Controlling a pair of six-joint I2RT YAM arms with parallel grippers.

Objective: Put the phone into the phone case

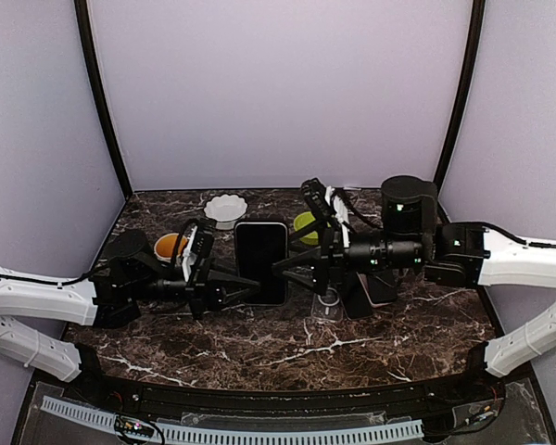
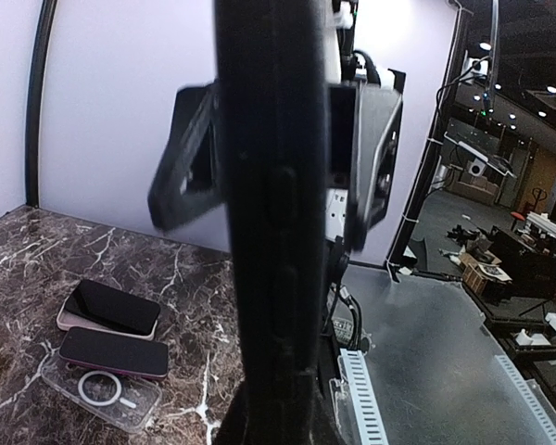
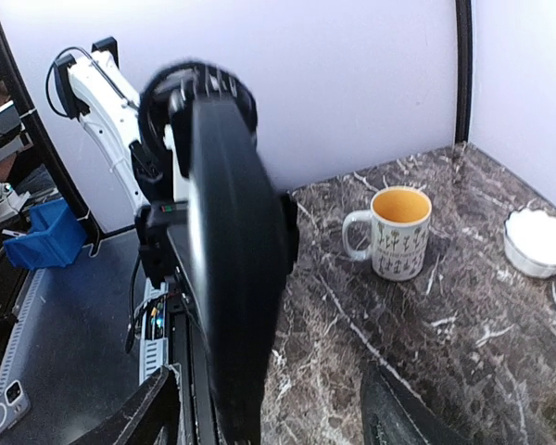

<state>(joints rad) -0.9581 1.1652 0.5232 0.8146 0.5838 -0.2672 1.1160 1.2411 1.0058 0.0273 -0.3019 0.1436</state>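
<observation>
Room: plain lilac walls (image 1: 278,93) close in a dark marbled desk (image 1: 287,348) on three sides.
Phone: a black phone (image 1: 261,260) hangs above the desk between the two claws, its screen turned up towards the top camera. Both wrist cameras see it edge-on, a dark slab filling the middle of each view (image 2: 269,185) (image 3: 236,278).
Left claw: the left claw (image 1: 233,283) is clamped on the phone at its near left corner. In its own wrist view the phone rises straight out from between the jaws (image 2: 271,422), side buttons showing.
Right claw: the right claw (image 1: 292,267) faces the left one from the phone's opposite long edge. Its jaws are spread wide (image 3: 264,394) with the phone's edge between them, and I cannot tell whether either finger touches it.
Phone case: a clear phone case (image 2: 97,397) with a white ring in its back lies flat on the desk, below the right claw and just to its near side (image 1: 326,306), apart from the held phone.
Spare phones: a dark phone (image 2: 113,352) rests along the case's right side. A second phone in a pale case (image 2: 109,309) lies just to the right of it, under the right arm.
Behind the left claw: a white patterned mug (image 3: 398,232) with an orange inside stands close by, and a white scalloped bowl (image 1: 226,209) sits further back.
Behind the right claw: a green bowl (image 1: 306,222).
</observation>
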